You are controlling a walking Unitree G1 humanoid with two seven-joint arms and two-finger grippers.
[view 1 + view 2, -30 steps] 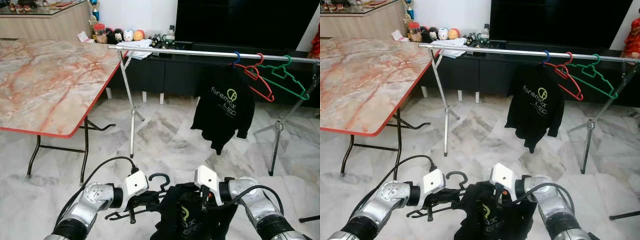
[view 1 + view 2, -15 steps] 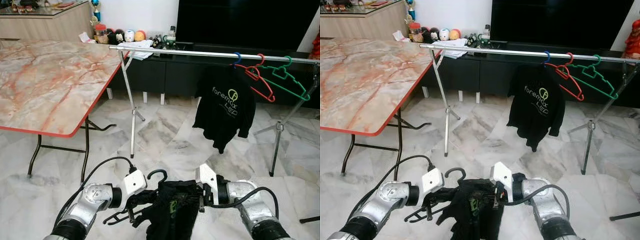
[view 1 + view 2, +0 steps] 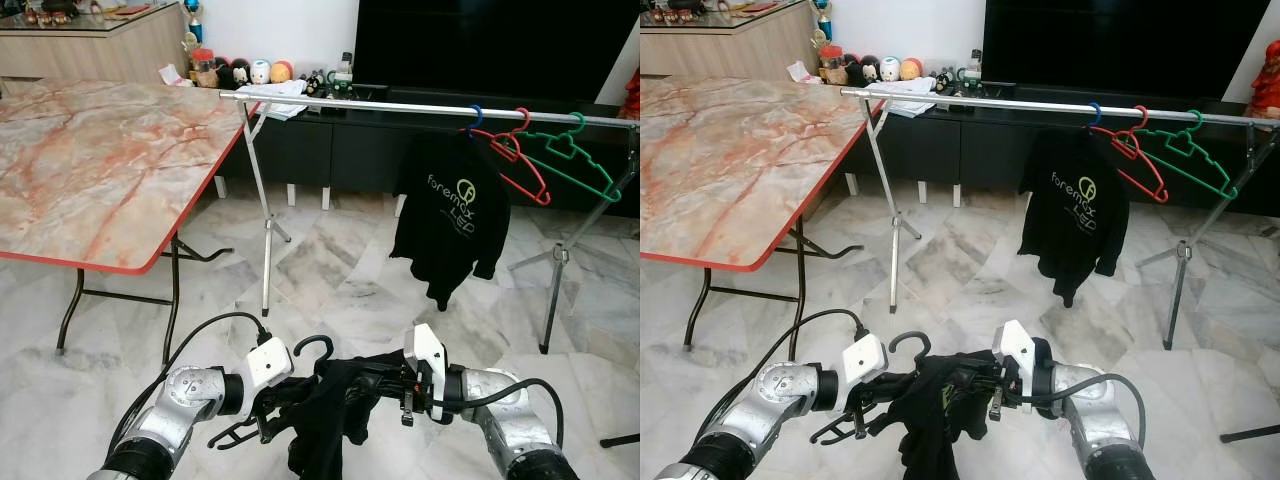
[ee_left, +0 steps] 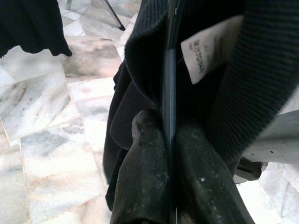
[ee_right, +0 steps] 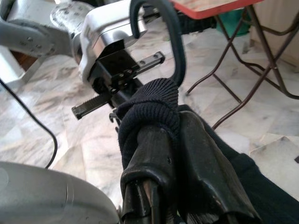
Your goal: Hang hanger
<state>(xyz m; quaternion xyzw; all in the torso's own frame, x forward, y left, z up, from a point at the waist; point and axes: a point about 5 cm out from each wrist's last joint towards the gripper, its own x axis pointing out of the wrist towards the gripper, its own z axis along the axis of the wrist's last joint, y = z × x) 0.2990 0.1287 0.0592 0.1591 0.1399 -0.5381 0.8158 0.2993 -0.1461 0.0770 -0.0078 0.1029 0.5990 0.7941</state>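
Black shirt (image 3: 330,420) only partly on a black hanger (image 3: 312,352) is held low in front of the body, between both claws, well short of the rail. Left claw (image 4: 169,154) is pressed together on the thin hanger bar, with fabric and a white label (image 4: 212,46) bunched right beside the fingers. Right claw (image 5: 161,135) is pinched on the knit collar at the base of the hook, likely so the shirt can be worked onto the hanger. Hook is pointed up and free, which suits a lift onto the rail. Most of the shirt is draped below the claws over the marble floor (image 3: 330,280).

Marble-topped table (image 3: 90,160) with a red edge is stood on the robot's left. Silver clothes rail (image 3: 400,104) is run across the room further out, on tripod legs. Hung toward its right end: a second black shirt (image 3: 450,220) with a logo, then a red hanger (image 3: 525,165) and a green hanger (image 3: 575,160), both bare. Bare rail between the left tripod and the hung shirt is judged the natural landing spot. Dark TV unit (image 3: 330,150) is stood behind the rail.
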